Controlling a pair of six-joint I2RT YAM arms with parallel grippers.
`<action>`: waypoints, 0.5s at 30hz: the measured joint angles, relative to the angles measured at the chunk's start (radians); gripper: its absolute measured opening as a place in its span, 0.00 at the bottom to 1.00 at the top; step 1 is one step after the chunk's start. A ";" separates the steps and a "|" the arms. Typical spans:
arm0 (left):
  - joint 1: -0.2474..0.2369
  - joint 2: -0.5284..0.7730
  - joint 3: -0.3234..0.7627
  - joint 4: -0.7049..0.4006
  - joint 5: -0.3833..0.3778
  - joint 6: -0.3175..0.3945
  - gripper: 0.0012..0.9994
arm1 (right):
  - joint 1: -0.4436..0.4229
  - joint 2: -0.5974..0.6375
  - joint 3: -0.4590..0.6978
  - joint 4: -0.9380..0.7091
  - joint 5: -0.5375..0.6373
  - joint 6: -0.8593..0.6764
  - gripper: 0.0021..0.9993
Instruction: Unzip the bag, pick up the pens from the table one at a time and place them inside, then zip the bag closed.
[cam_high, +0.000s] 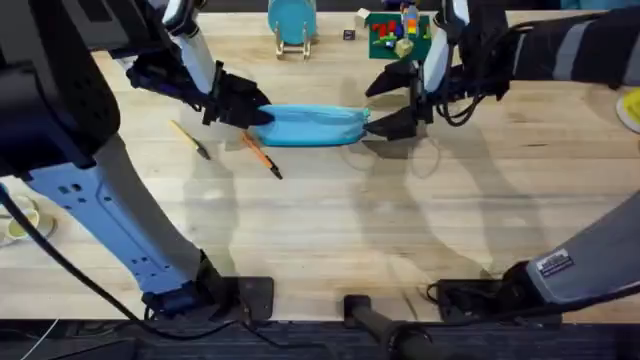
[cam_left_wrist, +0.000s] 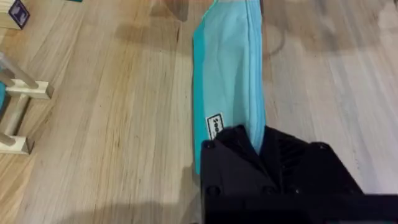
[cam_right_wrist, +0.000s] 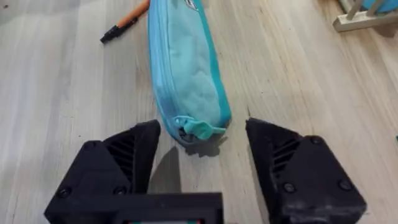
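Two claws sit at the bag's (cam_high: 305, 125) ends in the overhead view. Bag lies lengthwise across the far middle of the worktop (cam_high: 330, 230). Left claw (cam_high: 245, 108) is on its left end, the grip point masked by the dark fingers. Right claw (cam_high: 395, 105) is spread wide at the right end, one finger far of it, one near. Orange pen (cam_high: 260, 155) lies slanted just in front of the bag's left end, its top tucked under the left claw. Tan pen (cam_high: 189, 139) lies further left, apart from the bag.

Left wrist: left claw (cam_left_wrist: 258, 146) is pinched on the bag's (cam_left_wrist: 227, 74) near end, fabric caught between the black fingers; actual contact is hidden behind them. A small white label on the bag is half cut off by the finger, text unreadable.

Right wrist: right claw (cam_right_wrist: 199, 149) is spread, fingers either side of the bag's (cam_right_wrist: 183, 68) end, not touching it. Zipper pull (cam_right_wrist: 198, 127) sits at this end, zipper looks closed. Orange pen (cam_right_wrist: 124, 22) pokes out from behind the bag, dark tip showing, rest hidden.
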 joint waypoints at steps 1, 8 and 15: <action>0.000 0.000 0.000 0.000 0.000 0.000 0.04 | 0.003 0.000 0.000 -0.001 0.000 0.000 0.83; 0.000 0.000 0.000 0.000 0.000 0.000 0.04 | 0.021 0.000 0.000 -0.004 0.000 0.000 0.83; 0.000 0.000 0.000 0.000 0.000 0.000 0.04 | 0.022 0.022 0.002 -0.001 0.000 0.000 0.82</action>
